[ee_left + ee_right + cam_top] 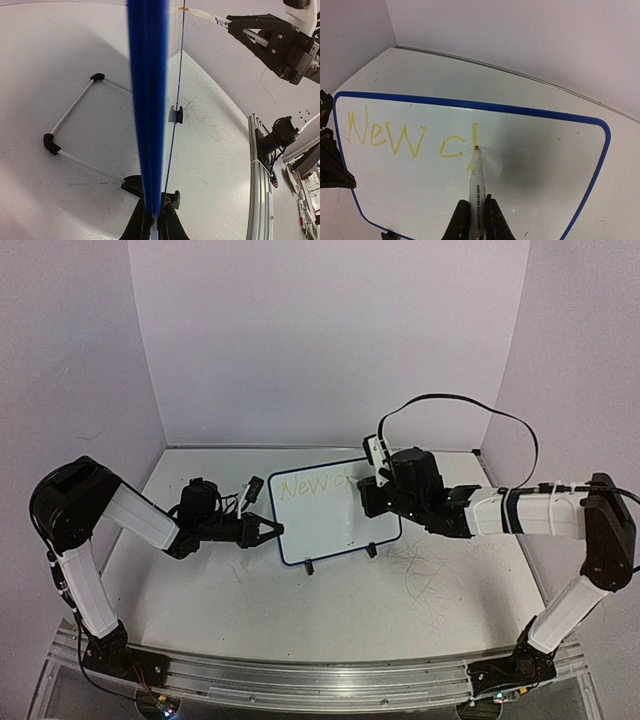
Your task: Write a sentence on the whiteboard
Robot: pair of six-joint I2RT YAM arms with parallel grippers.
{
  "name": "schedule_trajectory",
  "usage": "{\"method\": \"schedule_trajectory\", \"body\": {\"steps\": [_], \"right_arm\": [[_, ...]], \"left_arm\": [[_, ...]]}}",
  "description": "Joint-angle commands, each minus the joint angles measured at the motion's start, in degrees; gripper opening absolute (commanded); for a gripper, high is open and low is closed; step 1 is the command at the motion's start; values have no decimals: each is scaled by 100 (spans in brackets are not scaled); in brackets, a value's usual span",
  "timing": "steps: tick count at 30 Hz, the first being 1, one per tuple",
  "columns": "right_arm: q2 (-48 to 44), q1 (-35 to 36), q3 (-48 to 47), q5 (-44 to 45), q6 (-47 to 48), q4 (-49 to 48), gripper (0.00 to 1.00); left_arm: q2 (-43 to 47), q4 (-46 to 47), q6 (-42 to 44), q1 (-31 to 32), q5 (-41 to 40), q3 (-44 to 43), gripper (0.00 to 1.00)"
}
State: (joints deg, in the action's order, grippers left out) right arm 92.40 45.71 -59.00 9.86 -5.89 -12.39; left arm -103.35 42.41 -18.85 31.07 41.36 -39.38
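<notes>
The whiteboard (330, 512) stands tilted on its black feet at the table's middle, with a blue frame (470, 104). Pale yellow lettering (395, 137) reads "New c" plus a vertical stroke. My left gripper (272, 531) is shut on the board's left edge, seen edge-on as a blue band (147, 100) in the left wrist view. My right gripper (475, 215) is shut on a white marker (476, 180), whose tip touches the board at the vertical stroke. In the top view the right gripper (372, 483) covers the lettering's right end.
Thin grey scribble marks (425, 575) scuff the tabletop right of the board. The board's wire stand (75, 135) rests on the table behind it. White walls close the back and sides. An aluminium rail (300, 680) runs along the near edge.
</notes>
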Motion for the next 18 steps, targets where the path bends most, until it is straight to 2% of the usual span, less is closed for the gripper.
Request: {"method": "schedule_trajectory", "body": {"steps": [1, 10, 18], "right_arm": [[148, -20, -296, 243, 20, -150, 0], [67, -21, -269, 601, -63, -87, 0], [-84, -23, -125, 482, -127, 82, 0]], "left_arm": [[87, -246, 215, 4, -309, -149, 0], [68, -259, 224, 8, -295, -183, 0], [70, -273, 224, 4, -285, -201, 0]]}}
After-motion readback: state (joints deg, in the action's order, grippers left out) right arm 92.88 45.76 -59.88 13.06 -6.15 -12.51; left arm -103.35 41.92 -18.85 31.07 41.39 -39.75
